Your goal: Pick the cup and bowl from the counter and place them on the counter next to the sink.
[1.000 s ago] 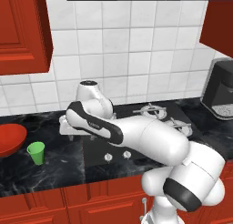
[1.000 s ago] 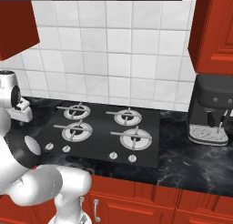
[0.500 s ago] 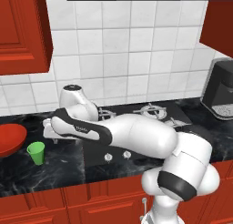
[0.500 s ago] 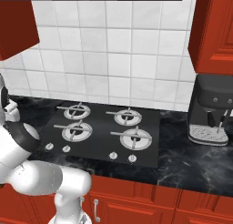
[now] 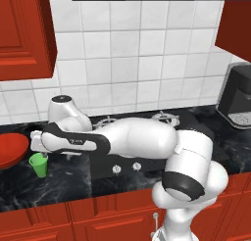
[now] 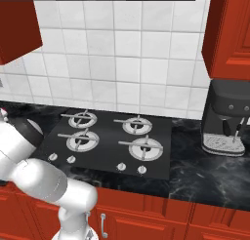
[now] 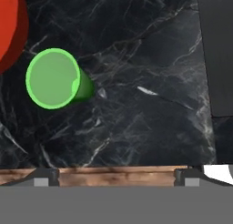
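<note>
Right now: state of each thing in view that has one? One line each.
small bright green cup: upright on the counter, empty, not gripped.
wide glossy red bowl: upright on the counter, beside the cup, untouched.
gripper: open, above the glossy black marble counter, cup off to one side, holding nothing.
black gas stovetop: burners bare, no flame visible.

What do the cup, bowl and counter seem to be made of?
Cup: probably plastic, flat bright green, matte. Bowl: glazed ceramic or glossy plastic, uniform red with a soft sheen. Counter: polished black marble look, white veining and faint reflections.
</note>
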### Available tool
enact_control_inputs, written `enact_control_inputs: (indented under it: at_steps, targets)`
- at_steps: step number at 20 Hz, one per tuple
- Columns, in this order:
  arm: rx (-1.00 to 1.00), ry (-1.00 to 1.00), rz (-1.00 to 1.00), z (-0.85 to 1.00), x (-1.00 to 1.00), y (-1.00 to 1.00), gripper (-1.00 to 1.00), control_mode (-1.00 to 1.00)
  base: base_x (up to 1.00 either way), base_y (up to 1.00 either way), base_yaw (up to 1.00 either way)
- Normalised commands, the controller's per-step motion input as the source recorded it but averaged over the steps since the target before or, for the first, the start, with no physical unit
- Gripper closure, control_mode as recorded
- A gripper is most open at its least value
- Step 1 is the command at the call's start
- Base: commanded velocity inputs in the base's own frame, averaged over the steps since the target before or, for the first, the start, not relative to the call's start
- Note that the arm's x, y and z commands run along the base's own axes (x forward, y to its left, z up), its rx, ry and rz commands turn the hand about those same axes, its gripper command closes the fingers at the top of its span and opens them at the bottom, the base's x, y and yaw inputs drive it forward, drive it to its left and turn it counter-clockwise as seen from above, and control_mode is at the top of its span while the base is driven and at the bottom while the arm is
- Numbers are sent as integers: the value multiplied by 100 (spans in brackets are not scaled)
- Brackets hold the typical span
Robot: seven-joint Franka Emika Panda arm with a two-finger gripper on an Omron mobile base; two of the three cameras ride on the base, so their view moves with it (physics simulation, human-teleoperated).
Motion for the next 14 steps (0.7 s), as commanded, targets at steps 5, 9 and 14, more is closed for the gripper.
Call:
enact_control_inputs:
  at_steps: [5, 9, 14]
  targets:
    - [0, 0, -1, 0, 14, 36, -100, -100, 0, 0, 0]
    - [0, 0, 0, -8, 38, 18, -100, -100, 0, 0, 0]
    - [0, 0, 0, -5, 46, 11, -100, -100, 0, 0, 0]
